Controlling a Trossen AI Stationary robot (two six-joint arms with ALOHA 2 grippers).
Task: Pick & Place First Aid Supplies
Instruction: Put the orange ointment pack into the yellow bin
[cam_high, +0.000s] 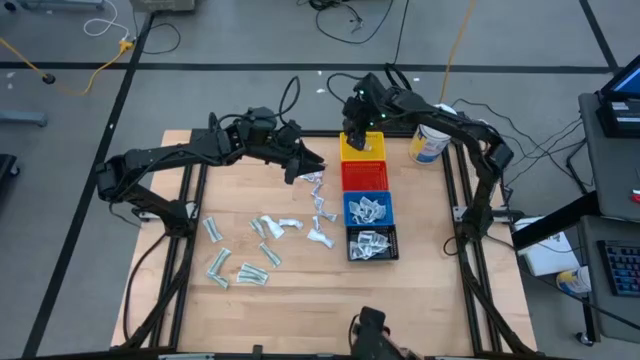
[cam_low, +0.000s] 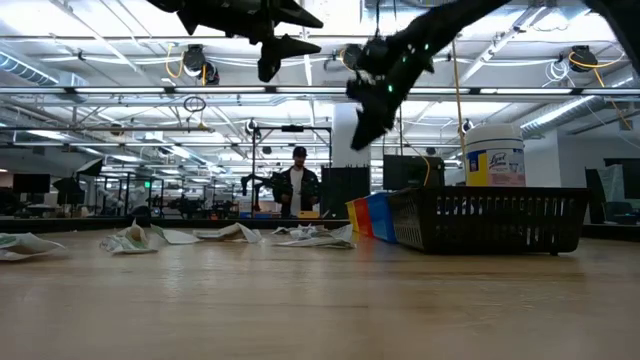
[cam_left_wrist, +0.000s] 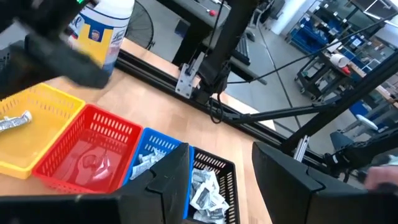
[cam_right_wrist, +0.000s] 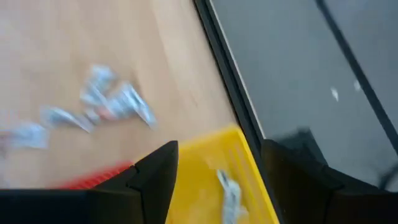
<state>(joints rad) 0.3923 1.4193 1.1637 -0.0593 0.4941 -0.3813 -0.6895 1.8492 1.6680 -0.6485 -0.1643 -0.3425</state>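
Right gripper hovers above the yellow bin, its two dark fingers spread with nothing between them; in the right wrist view a single silver packet lies inside that bin. Left gripper hangs in the air over the table at about 11 o'clock from the table's centre, fingers parted and empty.

Largest first: the pale wooden table fills the middle of the high view. Near its 1 o'clock corner stands a white jar with a yellow label. A column of four bins runs from 12 o'clock toward the centre-right: yellow, then the red bin, the blue bin, and the black bin. The blue and black bins both hold small packets.

Smallest: the loose first aid packets, white and pale green, lie scattered on the wood from the centre toward 8 o'clock, some of them beneath the left gripper.
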